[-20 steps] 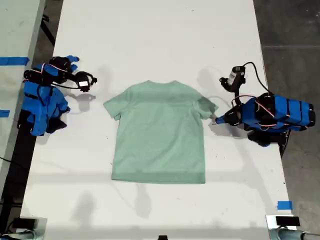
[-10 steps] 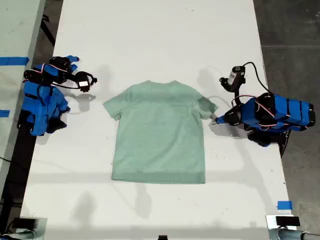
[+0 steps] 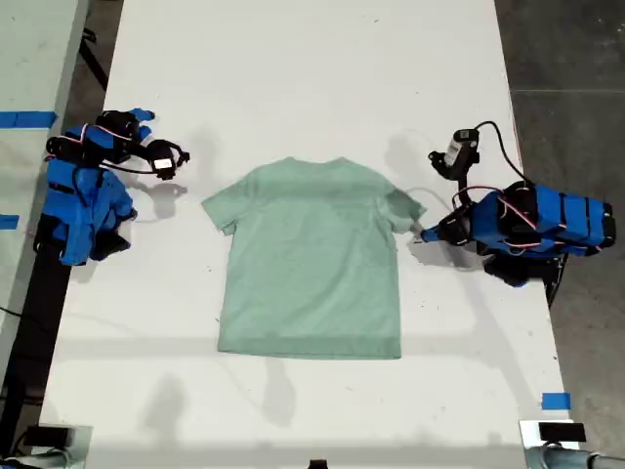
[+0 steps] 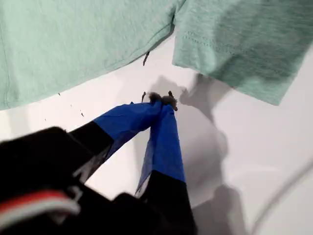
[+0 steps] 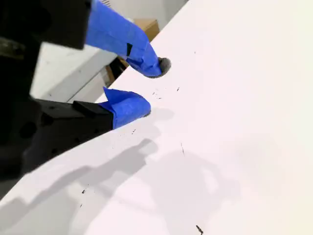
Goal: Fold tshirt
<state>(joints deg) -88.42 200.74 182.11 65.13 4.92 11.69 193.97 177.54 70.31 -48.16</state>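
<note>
First wrist view has the first gripper (image 4: 164, 100) with its blue-taped jaws pressed together on nothing, tips low over the white worktop (image 4: 274, 161) just short of the tshirt (image 4: 88, 44), near the gap between sleeve and body. From here a closed approach would likely push and ruck the sleeve hem rather than pinch it. Out beyond the garment, the second gripper (image 5: 146, 85) hangs with jaws apart over bare worktop, well clear; a one-sided lift could drag the flat shirt askew.
</note>
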